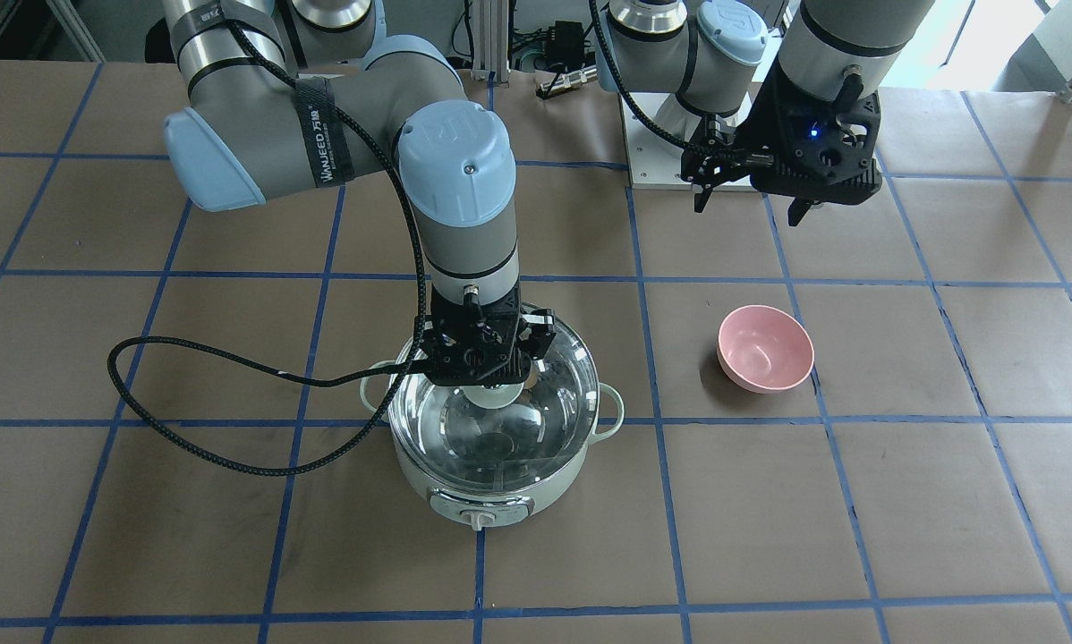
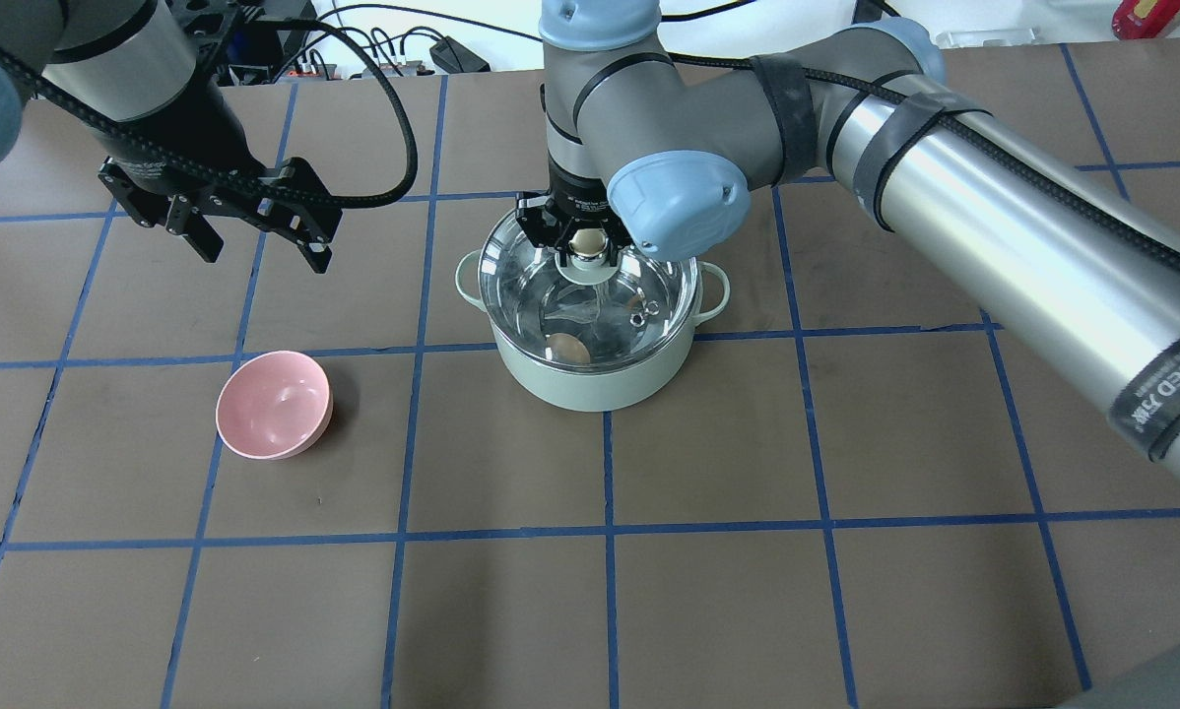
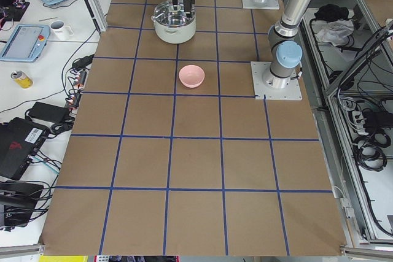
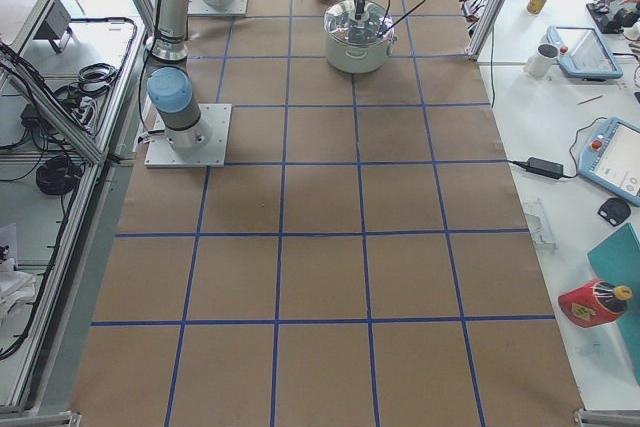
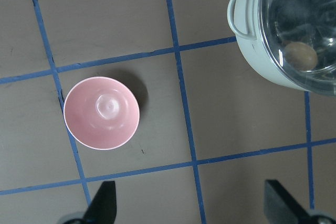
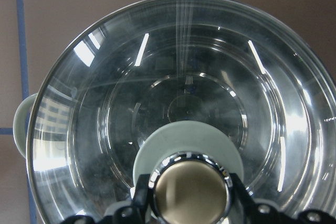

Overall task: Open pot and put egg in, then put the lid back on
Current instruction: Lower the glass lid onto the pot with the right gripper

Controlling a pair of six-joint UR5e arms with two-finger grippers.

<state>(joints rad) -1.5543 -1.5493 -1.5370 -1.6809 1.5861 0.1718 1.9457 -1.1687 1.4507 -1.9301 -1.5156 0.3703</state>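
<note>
1. Front view: I saw the right gripper (image 1: 487, 362) down on the lid (image 1: 491, 434), which lay over the pot (image 1: 491, 501); the left gripper (image 1: 749, 210) hung well apart, beyond the bowl (image 1: 765, 348)
2. Overhead: the egg (image 2: 567, 347) lay inside the pot under the glass, so I judged only the lid step was left. The right jaws pinched the knob (image 2: 587, 244); the left jaws were spread wide and held nothing
3. Left wrist: its fingertips (image 5: 102, 205) stood far apart above the table (image 5: 220, 129), touching nothing
4. Right wrist: fingers (image 6: 140, 200) hugged the knob on both sides. I could not tell whether the lid sat fully home, so I would hold it level and centred, press straight down, then let go without dragging it sideways
</note>
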